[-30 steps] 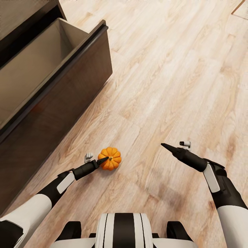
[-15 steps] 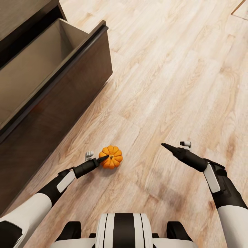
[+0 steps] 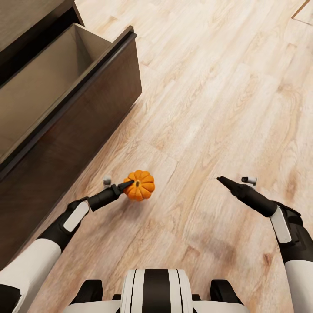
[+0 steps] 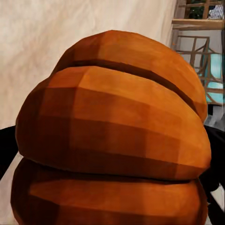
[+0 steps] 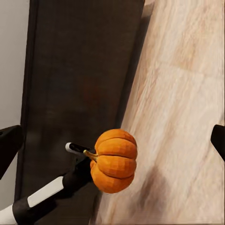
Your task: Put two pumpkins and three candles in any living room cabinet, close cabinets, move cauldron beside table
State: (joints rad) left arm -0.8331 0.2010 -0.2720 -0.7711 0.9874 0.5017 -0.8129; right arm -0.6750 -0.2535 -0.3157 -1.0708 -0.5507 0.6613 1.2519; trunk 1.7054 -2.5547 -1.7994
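Left gripper (image 3: 129, 184) has its jaws pinching the pumpkin (image 3: 140, 185). In the head view the dark fingertips sit right at the pumpkin's stem side, and the pumpkin shows against the wood floor (image 3: 217, 108), near the front of the cabinet (image 3: 87, 126). Can't tell from that view alone whether it is off the floor. In the right wrist view, the pumpkin (image 5: 114, 160) sits at the end of the left arm with a soft shadow on the floor beside it. Left wrist view: orange ribs of the pumpkin (image 4: 112, 140) right up against the camera, with a dark finger edge on each side.

Right gripper (image 3: 222, 180) hangs over bare floor, well apart from the pumpkin. Jaws are spread: in the right wrist view the two fingertips (image 5: 10, 140) sit at opposite edges of the frame with nothing between them.

Cabinet: one drawer (image 3: 48, 78) is pulled out, pale beige inside, with nothing visible in the part that shows. Its dark front panel faces the pumpkin across a strip of floor. The cabinet's front shows in the right wrist view (image 5: 79, 70) behind the pumpkin.
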